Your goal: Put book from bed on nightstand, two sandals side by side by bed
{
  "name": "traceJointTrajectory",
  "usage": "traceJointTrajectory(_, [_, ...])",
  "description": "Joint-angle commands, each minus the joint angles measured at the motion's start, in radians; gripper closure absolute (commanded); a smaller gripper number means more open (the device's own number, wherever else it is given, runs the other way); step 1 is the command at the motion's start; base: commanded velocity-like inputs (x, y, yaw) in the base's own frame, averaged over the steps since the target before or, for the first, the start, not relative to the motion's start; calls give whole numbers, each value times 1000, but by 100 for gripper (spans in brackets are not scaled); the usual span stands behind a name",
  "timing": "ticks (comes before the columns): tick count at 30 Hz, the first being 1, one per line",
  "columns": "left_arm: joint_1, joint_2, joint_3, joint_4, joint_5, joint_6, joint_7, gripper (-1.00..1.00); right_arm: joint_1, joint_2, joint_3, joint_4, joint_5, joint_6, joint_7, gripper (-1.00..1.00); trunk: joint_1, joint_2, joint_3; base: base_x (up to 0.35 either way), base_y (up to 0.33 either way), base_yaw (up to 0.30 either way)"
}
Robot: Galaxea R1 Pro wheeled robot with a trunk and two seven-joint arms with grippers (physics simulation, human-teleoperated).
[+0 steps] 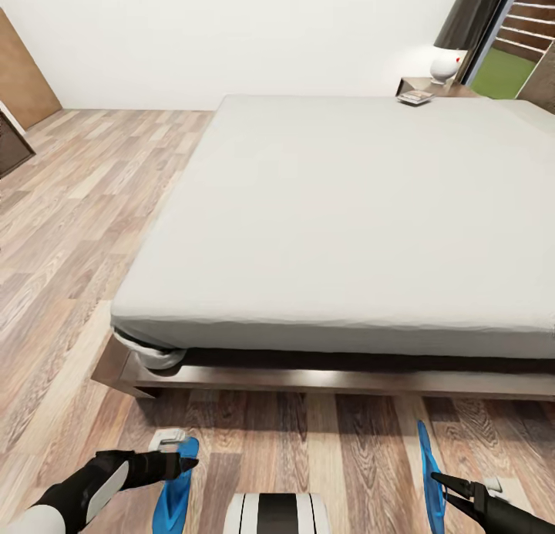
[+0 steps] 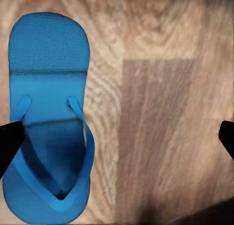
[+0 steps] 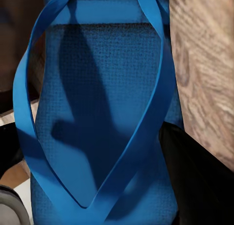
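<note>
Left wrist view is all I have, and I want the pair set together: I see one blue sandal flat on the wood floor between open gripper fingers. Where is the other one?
Observer: The other sandal is in the right gripper, turned on edge, off to the right in front of the bed.
Operator: Is that grip firm?
Observer: The right wrist view shows its dark fingers close on both sides of the sole, so it looks clamped.
Operator: Anything on the mattress?
Observer: The book lies at the far edge by the nightstand; I cannot tell which of them it rests on.
</note>
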Motion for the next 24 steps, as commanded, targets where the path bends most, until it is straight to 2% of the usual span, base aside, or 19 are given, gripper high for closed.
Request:
traceJointTrajectory(1, [0,13,-4,-4,8,8,-64,-100,0,-1,8,3,-10,8,-2,100,0,0,-1,0,0,0])
traceJointTrajectory(3, [0,22,-1,-7,9,9,-118,-100,0,-1,7,12,-10,6,-6,100,0,0,-1,0,0,0])
traceJointTrajectory(4, [0,23,10,-7,10,8,-127,-100,0,-1,7,15,-9,3,-11,100,0,0,-1,0,0,0])
traceJointTrajectory(5, [0,23,33,-7,10,7,-132,-100,0,-1,7,16,-9,-2,-27,100,0,0,-1,0,0,0])
traceJointTrajectory(7, [0,21,78,-8,10,6,-139,-100,0,-1,7,17,-9,-39,-102,100,0,0,-1,0,0,0])
traceJointTrajectory(9, [0,20,98,-9,10,6,-141,-100,0,-1,7,15,-9,-91,-220,100,0,0,-1,0,0,0])
traceJointTrajectory(10, [0,20,105,-8,10,6,-142,-100,0,-1,7,15,-9,-133,-328,100,0,0,-1,0,0,0])
traceJointTrajectory(11, [0,20,108,-8,10,6,-142,-100,0,-1,7,14,-9,-164,-392,100,0,0,-1,0,0,0])
traceJointTrajectory(13, [0,18,110,-8,10,6,-142,-100,0,-1,9,14,-9,-237,-471,100,0,0,-1,0,0,0])
traceJointTrajectory(17, [0,10,112,-7,11,5,-141,-100,0,1,19,14,-8,-382,-520,100,0,0,-1,0,0,0])
traceJointTrajectory(20, [0,-2,112,-6,10,4,-141,-100,0,6,22,13,-5,-397,-524,100,0,0,-1,0,0,0])
traceJointTrajectory(24, [0,-5,112,-6,9,4,-141,-100,0,8,22,14,-3,-399,-524,100,0,0,-1,0,0,0])
